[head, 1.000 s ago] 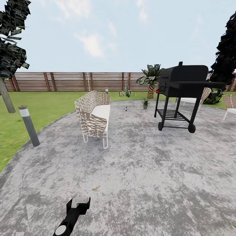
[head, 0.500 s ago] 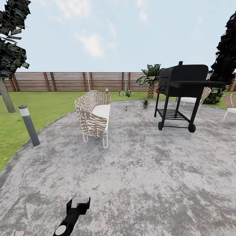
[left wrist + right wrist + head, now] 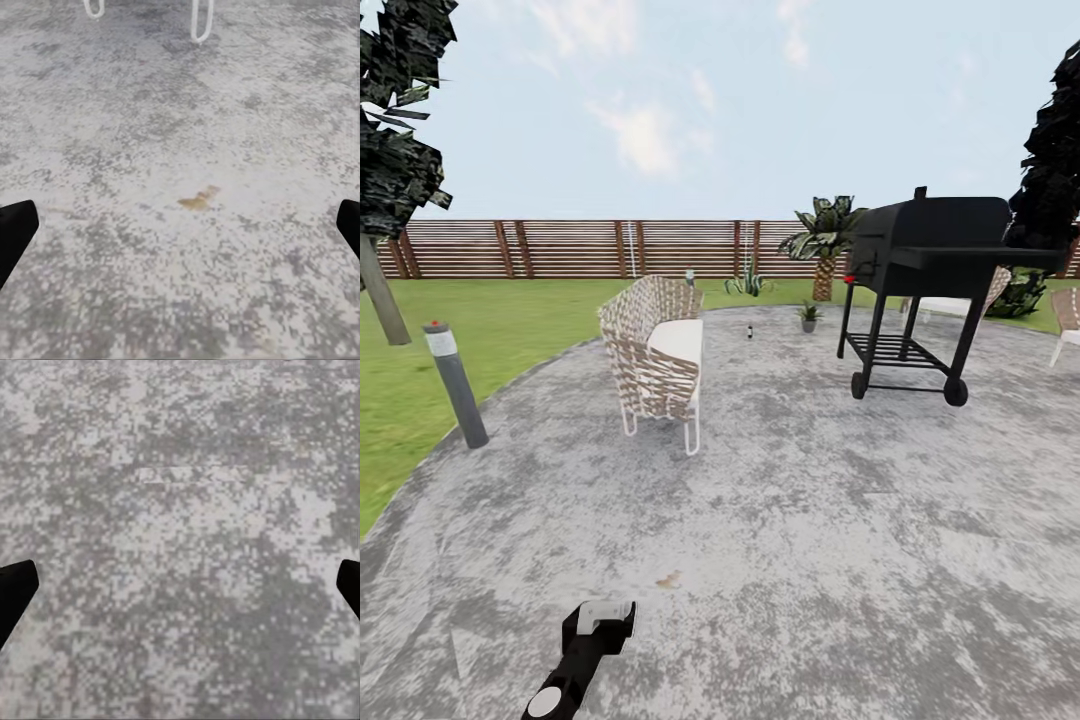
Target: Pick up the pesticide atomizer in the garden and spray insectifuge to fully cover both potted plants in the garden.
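At the far left of the head view a dark-leaved tree (image 3: 390, 150) is seen on the green lawn (image 3: 510, 320), with a grey bollard lamp (image 3: 456, 384) standing at the edge of the mottled-grey patio (image 3: 780, 520). Low in that view the left arm's black gripper (image 3: 598, 628) is held over bare paving; in the left wrist view its two dark fingertips (image 3: 15, 232) are seen at opposite edges, wide apart, with nothing between them but paving, a small tan stain (image 3: 199, 199) and the white legs of a seat. A wicker seat (image 3: 655, 355) with a white cushion stands on the patio to the right of the lamp. Further back and to the right, the pesticide atomizer (image 3: 749, 331) is seen as a tiny dark bottle standing on the far paving, well apart from the robot. One potted plant (image 3: 809, 317) is set near it, just to its right, before the palm (image 3: 823, 240) and the brown slatted fence (image 3: 580, 248). A black wheeled grill (image 3: 920, 280) stands right of the plant. In the right wrist view the right gripper's fingertips (image 3: 15, 592) are likewise spread wide over paving, empty.
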